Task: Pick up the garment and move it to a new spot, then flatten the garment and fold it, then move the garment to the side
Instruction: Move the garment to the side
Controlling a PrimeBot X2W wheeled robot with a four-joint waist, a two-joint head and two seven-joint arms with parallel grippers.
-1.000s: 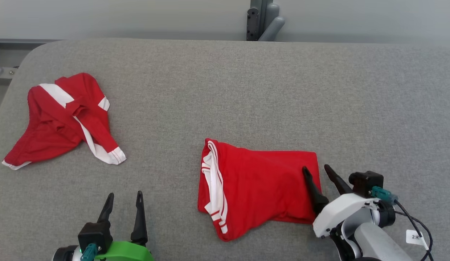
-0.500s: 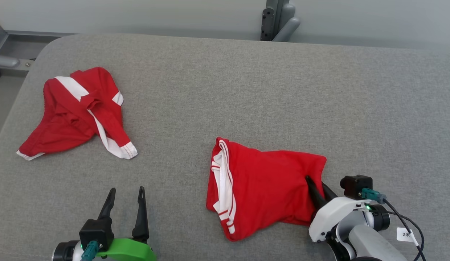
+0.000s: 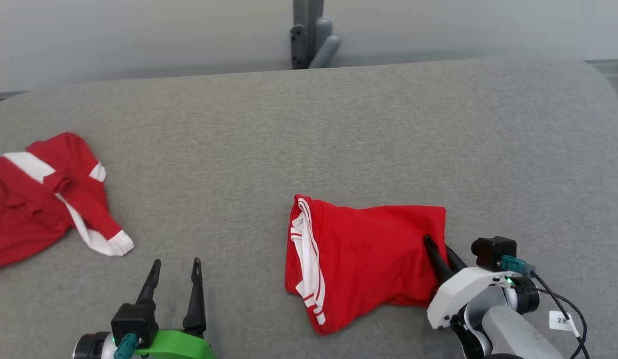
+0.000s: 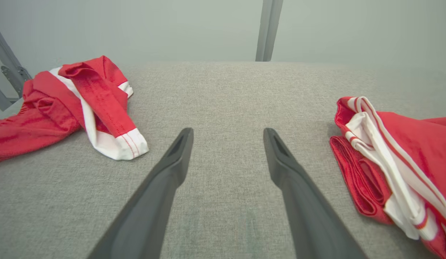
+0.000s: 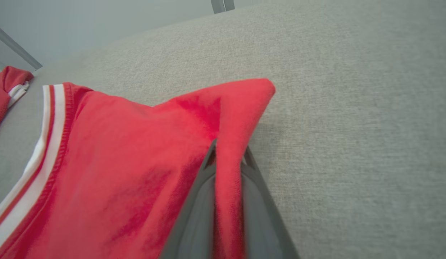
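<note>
At the near edge of the head view we note the left end effector (image 3: 176,261), mounted on a green housing (image 3: 174,344) and hovering over the grey tabletop (image 3: 309,139). Its two dark fingers stand spread wide apart. The left wrist view confirms the grey surface showing between the tips.

At the near right, the right end effector (image 3: 437,243) extends from a white housing (image 3: 458,294), with a small white tag (image 3: 561,320) hanging beside the arm. Its fingers are drawn together on the right-hand edge of the folded garment (image 3: 369,259). The right wrist view shows a ridge of red cloth pinched between the two fingers. Above the tips the cloth stands up in a peak. We cannot tell from these views whether the pinched corner is clear of the tabletop beneath it.

The folded garment is red, with white striped trim stacked in layers along its left edge. It lies at the near centre-right of the tabletop, well apart from the left end effector.

Farther back and to the left, at the tabletop's left edge, a crumpled garment (image 3: 40,204) lies in a loose heap. It is red with white bands, is partly cut off by the frame and sits well apart from the folded one.

Beyond this, the tabletop's far edge rounds off at its corners. Behind it a grey post (image 3: 309,37) rises against a pale wall (image 3: 139,35).
</note>
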